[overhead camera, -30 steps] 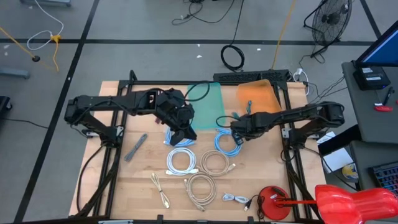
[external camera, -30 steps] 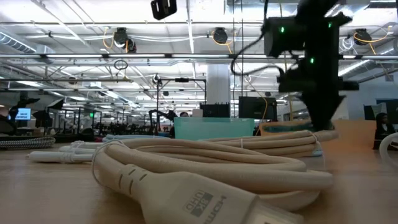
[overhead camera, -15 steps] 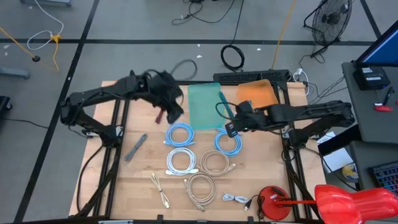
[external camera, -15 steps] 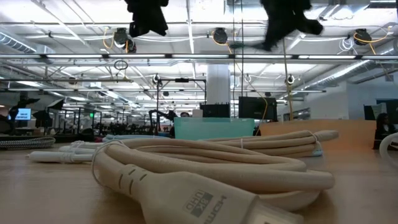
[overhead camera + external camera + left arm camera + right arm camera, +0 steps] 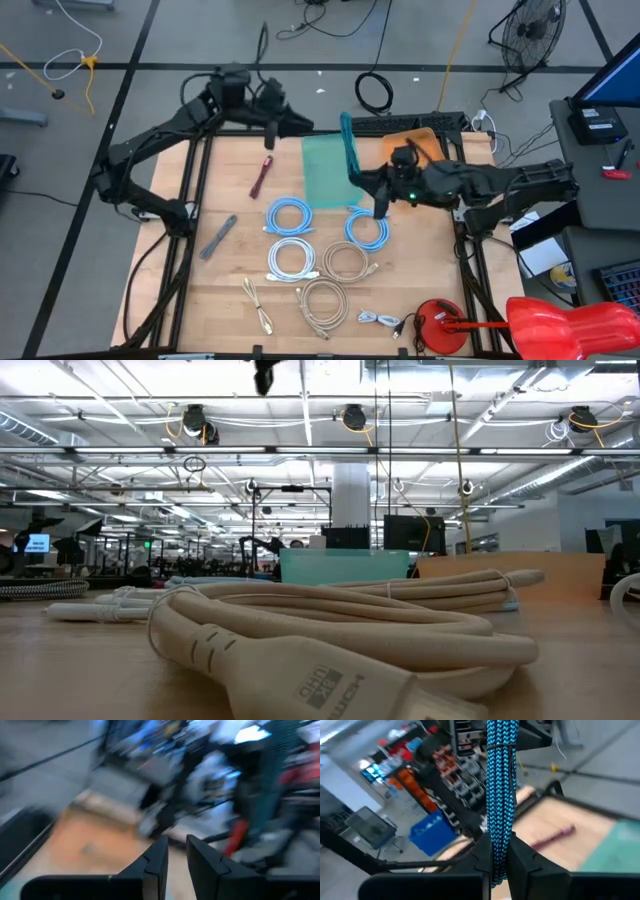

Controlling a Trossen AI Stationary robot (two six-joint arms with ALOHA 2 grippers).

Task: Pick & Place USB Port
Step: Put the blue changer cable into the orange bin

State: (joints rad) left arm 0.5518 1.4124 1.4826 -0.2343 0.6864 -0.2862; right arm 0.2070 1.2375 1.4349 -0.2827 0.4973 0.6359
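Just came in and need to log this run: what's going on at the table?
Two robot arms are sorting cables. The right gripper is shut on a blue-and-black braided cable, lifted above the teal tray, next to the orange tray. The left gripper is raised near the table's far left edge, its fingers nearly together with nothing visibly between them. A red cable lies below it. Coiled blue and white cables wait on the table.

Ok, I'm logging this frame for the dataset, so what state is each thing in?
right pincer: shut on the braided blue cable, which hangs in the air
left pincer: high, over the table's far edge
red cable: lying straight on the table
green tray: nothing visible in it
blue coil: wound, flat on the table
white coil: wound, flat
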